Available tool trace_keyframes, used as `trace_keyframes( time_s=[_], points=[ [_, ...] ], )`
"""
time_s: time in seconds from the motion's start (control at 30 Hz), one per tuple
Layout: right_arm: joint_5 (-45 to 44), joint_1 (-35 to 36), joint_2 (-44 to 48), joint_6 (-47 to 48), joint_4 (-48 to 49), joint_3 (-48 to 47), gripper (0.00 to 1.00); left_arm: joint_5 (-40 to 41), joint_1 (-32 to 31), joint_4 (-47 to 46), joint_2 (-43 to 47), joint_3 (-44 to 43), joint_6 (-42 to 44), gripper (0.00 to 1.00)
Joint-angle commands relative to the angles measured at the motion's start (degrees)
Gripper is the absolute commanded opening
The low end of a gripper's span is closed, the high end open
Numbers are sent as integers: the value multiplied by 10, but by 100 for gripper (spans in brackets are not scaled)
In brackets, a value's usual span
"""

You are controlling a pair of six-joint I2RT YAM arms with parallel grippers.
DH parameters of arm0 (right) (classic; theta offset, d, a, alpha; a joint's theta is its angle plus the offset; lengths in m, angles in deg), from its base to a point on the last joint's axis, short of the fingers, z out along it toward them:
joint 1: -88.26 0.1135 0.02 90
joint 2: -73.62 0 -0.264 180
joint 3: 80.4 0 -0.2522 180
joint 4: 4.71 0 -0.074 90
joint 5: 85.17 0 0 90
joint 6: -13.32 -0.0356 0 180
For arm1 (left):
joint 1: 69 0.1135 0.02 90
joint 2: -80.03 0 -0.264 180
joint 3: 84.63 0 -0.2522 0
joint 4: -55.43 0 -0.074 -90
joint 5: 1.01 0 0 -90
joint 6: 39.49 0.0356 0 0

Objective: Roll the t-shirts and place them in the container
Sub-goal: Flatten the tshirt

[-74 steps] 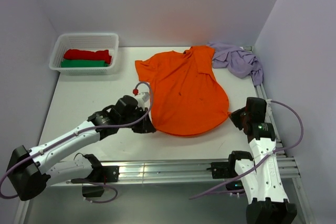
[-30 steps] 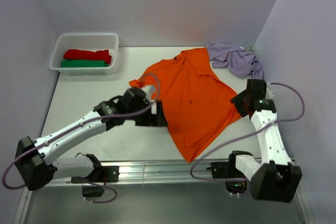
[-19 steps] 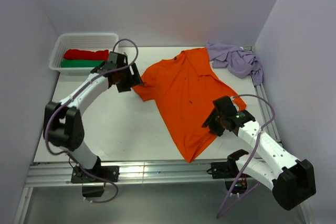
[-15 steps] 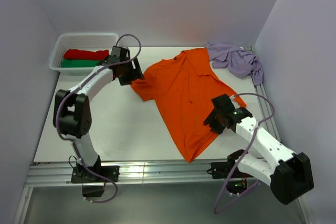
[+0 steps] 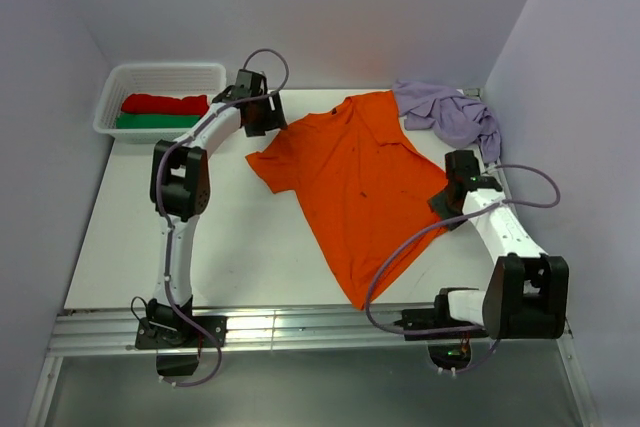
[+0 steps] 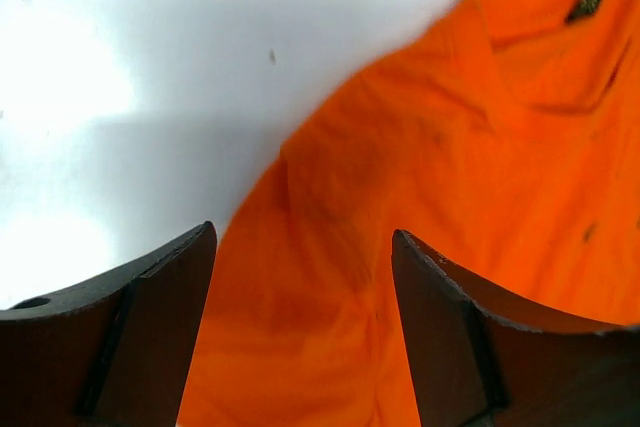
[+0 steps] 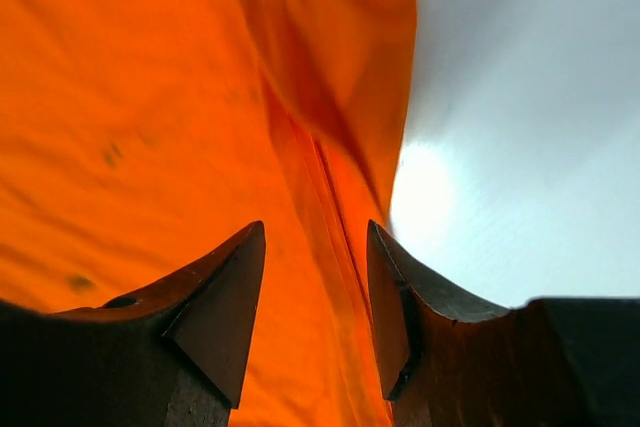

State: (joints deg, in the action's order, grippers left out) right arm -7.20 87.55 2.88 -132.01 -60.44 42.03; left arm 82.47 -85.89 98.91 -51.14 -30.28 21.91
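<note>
The left pincer (image 6: 302,239) and right pincer (image 7: 315,237) both open over the orange shirt (image 5: 355,182), neither gripping
The orange shirt lies spread flat, slantwise, mid-table (image 5: 200,227); the lilac shirt (image 5: 450,112) is crumpled at the far right corner, touching it. Left pincer gapes wide above the far-left sleeve; right pincer, partly open, is at the shirt's right edge, a fold between its fingers

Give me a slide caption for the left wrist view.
Open left gripper above the edge of the orange t-shirt on the white table.
</note>
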Motion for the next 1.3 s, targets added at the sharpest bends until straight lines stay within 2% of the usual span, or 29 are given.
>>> trace_keyframes(
  time_s=[0.0, 0.13, 0.37, 0.4, 0.5, 0.53, 0.97, 1.2, 1.27],
  points=[
    [-38, -44, -17, 48, 7, -54, 53, 9, 9, -1, -45, -55, 9, 76],
    [-49, -58, -83, 49, 5, -87, 53, 3, 10, -23, -78, -68, 4, 75],
    [-69, -64, -137, 51, 11, -141, 54, -3, 10, -24, -107, -86, 6, 74],
    [-72, -64, -155, 51, 7, -148, 54, -5, 10, -24, -109, -87, 5, 72],
    [-83, -66, -168, 51, 11, -155, 54, -9, 10, -27, -115, -88, 6, 56],
    [-84, -67, -171, 51, 14, -155, 53, -11, 10, -26, -119, -90, 6, 55],
    [-67, -74, -206, 51, 36, -141, 46, -23, 10, -32, -112, -68, 14, 61],
    [-58, -74, -206, 50, 43, -138, 40, -39, 7, -33, -120, -75, 19, 46],
    [-53, -74, -209, 51, 44, -136, 39, -40, 5, -37, -119, -69, 17, 44]
  ],
)
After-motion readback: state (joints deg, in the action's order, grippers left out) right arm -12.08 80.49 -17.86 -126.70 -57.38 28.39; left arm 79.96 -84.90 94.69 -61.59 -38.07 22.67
